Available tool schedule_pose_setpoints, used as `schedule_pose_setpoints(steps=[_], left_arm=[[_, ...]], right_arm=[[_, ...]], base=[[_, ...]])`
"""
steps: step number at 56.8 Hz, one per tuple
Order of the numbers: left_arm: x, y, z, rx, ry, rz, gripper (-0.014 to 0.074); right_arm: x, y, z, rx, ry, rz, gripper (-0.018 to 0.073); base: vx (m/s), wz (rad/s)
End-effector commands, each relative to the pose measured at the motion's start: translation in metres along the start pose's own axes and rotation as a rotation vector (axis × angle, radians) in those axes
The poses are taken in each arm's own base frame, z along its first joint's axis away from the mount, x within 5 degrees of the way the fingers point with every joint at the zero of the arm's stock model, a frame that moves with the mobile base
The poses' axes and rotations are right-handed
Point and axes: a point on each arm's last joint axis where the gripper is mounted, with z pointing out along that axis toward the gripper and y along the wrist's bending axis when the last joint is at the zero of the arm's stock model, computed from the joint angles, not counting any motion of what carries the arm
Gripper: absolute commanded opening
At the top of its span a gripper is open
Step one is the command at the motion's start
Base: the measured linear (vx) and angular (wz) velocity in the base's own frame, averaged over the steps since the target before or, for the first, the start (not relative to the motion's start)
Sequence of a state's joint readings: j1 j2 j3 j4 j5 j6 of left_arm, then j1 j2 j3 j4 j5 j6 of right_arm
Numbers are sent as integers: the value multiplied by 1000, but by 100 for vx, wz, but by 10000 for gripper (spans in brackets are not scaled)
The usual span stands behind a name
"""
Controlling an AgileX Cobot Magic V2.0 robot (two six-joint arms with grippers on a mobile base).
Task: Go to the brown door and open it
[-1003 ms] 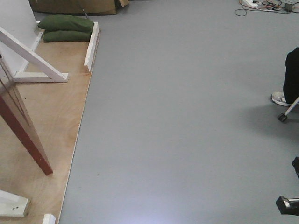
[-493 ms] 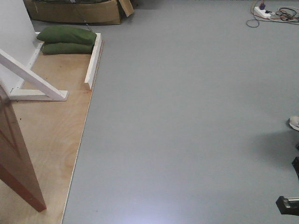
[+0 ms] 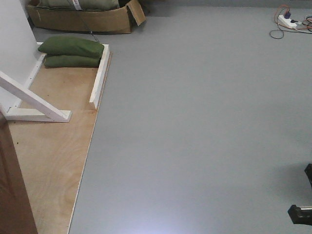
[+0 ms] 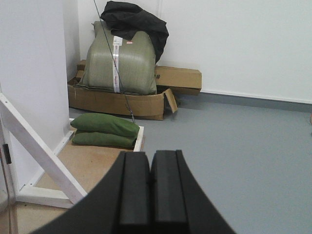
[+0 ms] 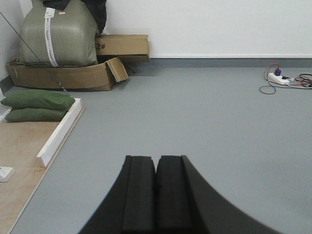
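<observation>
**Brown door at near left edge; both grippers pressed closed on nothing**

Nearest, in the wrist views: left gripper [image 4: 150,163] with black pads pressed flat together, nothing between; right gripper [image 5: 156,165] likewise closed up on nothing, hanging over the grey floor [image 3: 195,122].

At near left of the front view, only a glossy reddish-brown wedge of the brown door [image 3: 13,195], cut off by the picture edge, over the plywood platform [image 3: 53,161]; handle and lock out of sight.

Farther along the platform, a slanted white brace [image 3: 34,100] against a white wall panel [image 3: 12,44]. Along the platform's right edge, a white batten [image 3: 100,73].

At the platform's far end, two dark green sandbags [image 3: 70,46], one stacked on the other, right up against the batten.

Beyond those, an open cardboard box [image 3: 83,20] holding a big olive sack [image 4: 134,63], a black garment [image 4: 139,19] draped on top, all against the far wall.

Far right, a power strip [image 3: 287,20] with tangled cables on the floor.
</observation>
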State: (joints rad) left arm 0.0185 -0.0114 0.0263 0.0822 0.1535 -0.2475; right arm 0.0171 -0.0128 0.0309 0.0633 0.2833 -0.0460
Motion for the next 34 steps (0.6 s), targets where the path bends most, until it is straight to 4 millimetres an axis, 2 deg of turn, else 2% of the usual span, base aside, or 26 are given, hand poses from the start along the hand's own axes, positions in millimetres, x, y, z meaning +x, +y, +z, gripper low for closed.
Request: schedule_pose_setpoints(steps=[1, 34], left_arm=[[-13, -3, -3, 31, -105, -14, -3], [-13, -3, -3, 31, -105, -14, -3]], right_arm=[[-6, 0, -1, 6, -88, -6, 0], [-6, 0, -1, 6, -88, -6, 0]], base=[[8, 1], [4, 0]])
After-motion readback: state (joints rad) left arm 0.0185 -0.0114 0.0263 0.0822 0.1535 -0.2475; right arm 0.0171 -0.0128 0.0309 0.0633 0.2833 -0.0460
